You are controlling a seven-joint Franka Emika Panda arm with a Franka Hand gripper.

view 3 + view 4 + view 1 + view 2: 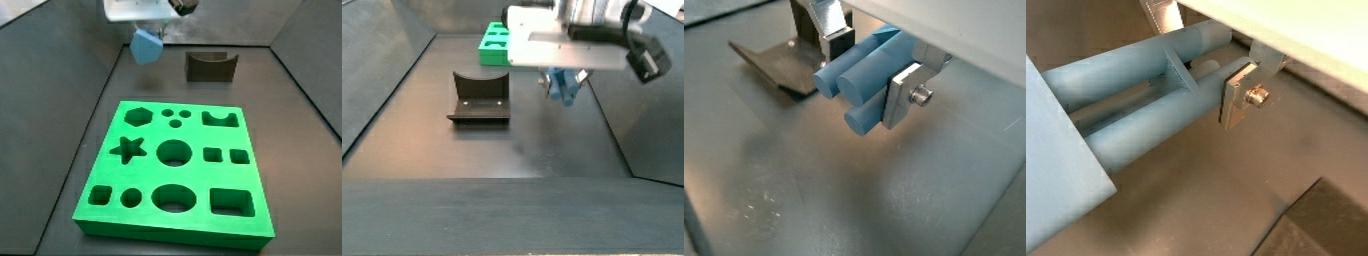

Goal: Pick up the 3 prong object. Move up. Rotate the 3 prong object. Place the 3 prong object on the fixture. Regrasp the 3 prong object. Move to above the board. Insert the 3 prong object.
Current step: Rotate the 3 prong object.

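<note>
In a side view the 3 prong object (146, 45) hangs clamped in the pincer (147, 40), clear of the grey surface (67, 120) near its far edge. The fixture (210, 66) stands just beside it, and the board (174, 170) lies nearer.

No text, label, brand, number or sign can be read on anything around the gripper (869, 72), held above the floor.
</note>
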